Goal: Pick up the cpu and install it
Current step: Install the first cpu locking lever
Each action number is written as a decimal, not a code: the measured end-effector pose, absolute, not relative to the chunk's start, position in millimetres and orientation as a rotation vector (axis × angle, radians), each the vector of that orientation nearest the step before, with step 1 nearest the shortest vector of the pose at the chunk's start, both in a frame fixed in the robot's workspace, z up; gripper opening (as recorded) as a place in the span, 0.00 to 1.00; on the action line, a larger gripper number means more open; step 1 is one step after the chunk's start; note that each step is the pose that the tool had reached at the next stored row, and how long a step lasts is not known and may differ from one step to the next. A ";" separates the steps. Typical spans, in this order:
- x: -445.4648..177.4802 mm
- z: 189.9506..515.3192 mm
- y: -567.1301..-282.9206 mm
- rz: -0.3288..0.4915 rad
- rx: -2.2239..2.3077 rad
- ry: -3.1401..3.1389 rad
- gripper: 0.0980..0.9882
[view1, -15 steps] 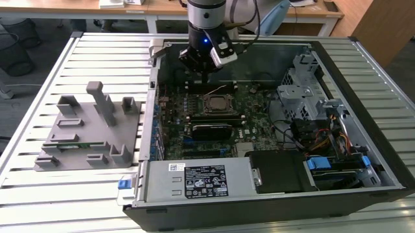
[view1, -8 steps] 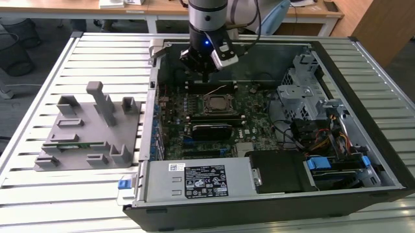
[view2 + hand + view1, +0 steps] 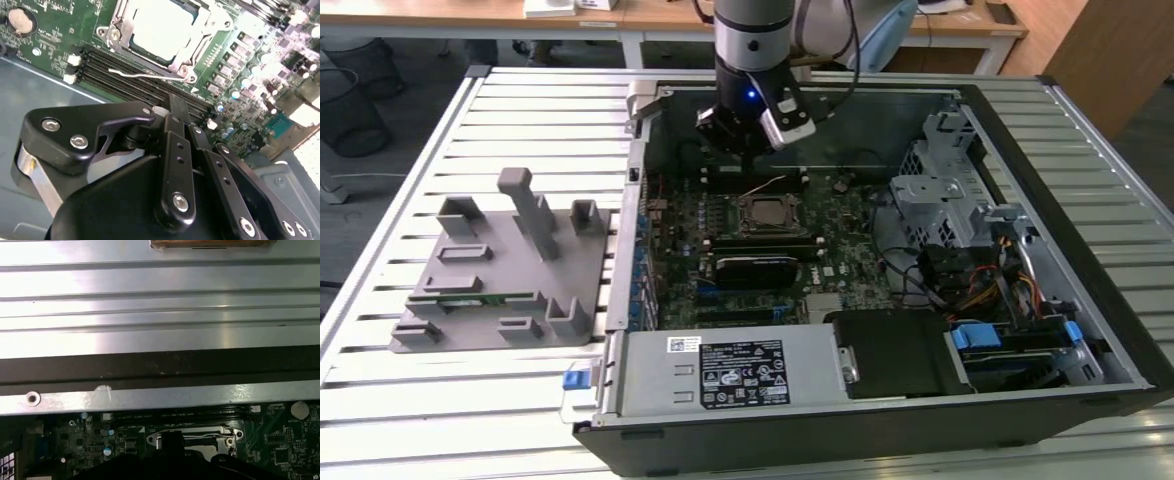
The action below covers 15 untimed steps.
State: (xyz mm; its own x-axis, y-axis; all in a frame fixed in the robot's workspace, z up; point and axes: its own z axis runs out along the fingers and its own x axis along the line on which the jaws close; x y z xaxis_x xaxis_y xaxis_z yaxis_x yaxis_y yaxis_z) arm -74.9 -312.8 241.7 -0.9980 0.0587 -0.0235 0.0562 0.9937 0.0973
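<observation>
One cpu [image 3: 161, 27], one open computer case [image 3: 1067, 400], one grey fixture block [image 3: 494, 270], one memory stick [image 3: 478, 298].

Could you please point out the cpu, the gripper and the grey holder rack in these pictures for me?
cpu [image 3: 161, 26]: second wrist view, on its pale metal top.
gripper [image 3: 176, 116]: second wrist view, at its fingertips.
grey holder rack [image 3: 507, 265]: exterior view, on its base plate.

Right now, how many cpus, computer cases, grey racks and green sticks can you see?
cpu: 1
case: 1
grey rack: 1
green stick: 1
Total: 4
</observation>
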 end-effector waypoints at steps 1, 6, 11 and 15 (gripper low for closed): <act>-74.9 240.9 -312.8 0.150 0.070 3.110 0.01; -69.2 235.7 -312.8 0.149 0.049 3.111 0.01; -61.9 233.0 -312.8 0.149 0.049 3.110 0.01; -59.4 227.9 -312.8 0.149 0.027 3.111 0.01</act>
State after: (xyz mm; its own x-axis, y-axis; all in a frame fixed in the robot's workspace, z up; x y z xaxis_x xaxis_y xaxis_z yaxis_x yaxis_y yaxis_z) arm -59.4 -312.8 227.9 -0.9995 0.0184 -0.0256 0.0158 0.9953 0.0958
